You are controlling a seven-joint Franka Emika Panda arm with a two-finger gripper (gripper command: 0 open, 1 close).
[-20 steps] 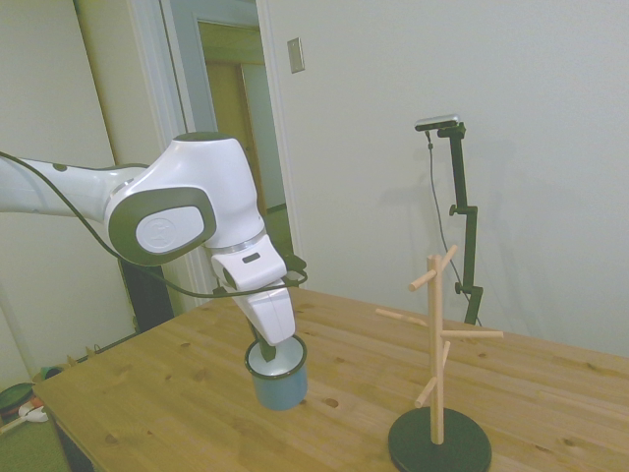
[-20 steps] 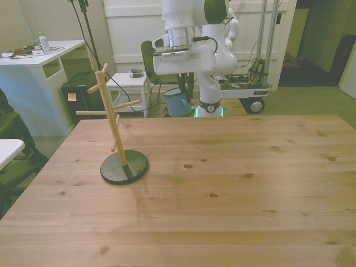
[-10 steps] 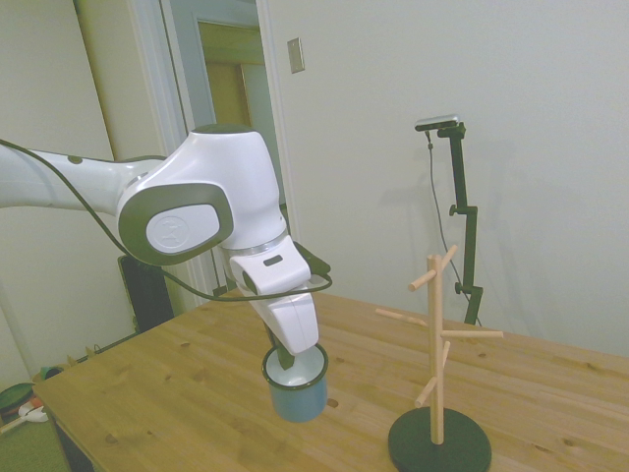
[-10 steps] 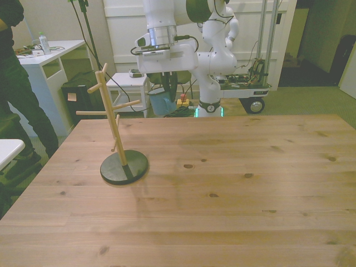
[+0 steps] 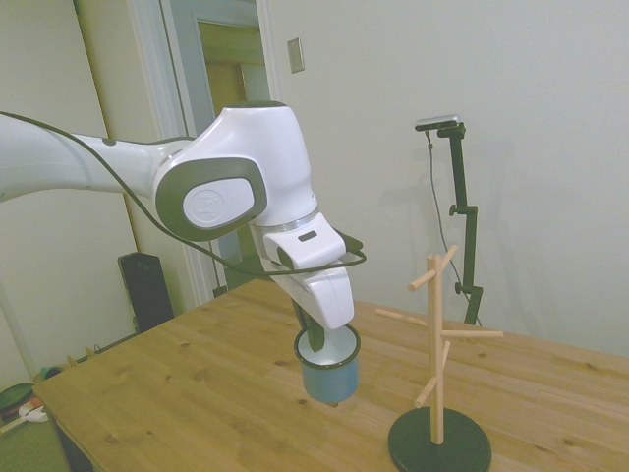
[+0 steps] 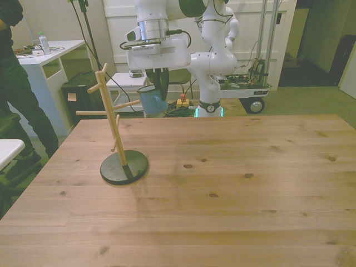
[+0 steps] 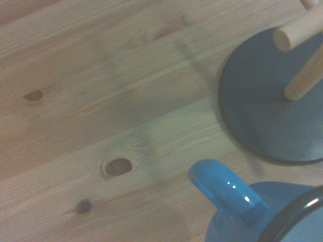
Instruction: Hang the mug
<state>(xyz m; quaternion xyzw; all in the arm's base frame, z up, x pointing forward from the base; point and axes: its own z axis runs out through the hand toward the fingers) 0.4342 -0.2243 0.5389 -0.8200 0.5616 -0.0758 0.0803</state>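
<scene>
The light-blue enamel mug (image 5: 330, 372) hangs upright in the air above the table, held by its rim, and my gripper (image 5: 314, 339) is shut on it with one finger inside the white interior. In the front view the mug (image 6: 149, 100) is just to the right of the wooden mug tree (image 6: 113, 125), level with its middle pegs, under my gripper (image 6: 157, 87). In the side view the mug tree (image 5: 437, 344) stands on a dark round base (image 5: 439, 445), a short gap to the mug's right. The wrist view shows the mug's handle (image 7: 225, 188) pointing out beside the base (image 7: 270, 118) and two pegs (image 7: 299, 31).
A person in dark clothes (image 6: 15, 89) stands at the front view's left beside a white desk (image 6: 39, 58). The wooden table (image 6: 222, 183) stretches out on the front view's right of the mug tree.
The arm has carried the mug sideways toward the mug tree: rightward in the side view, leftward in the front view. The person has stepped into the front view's left.
</scene>
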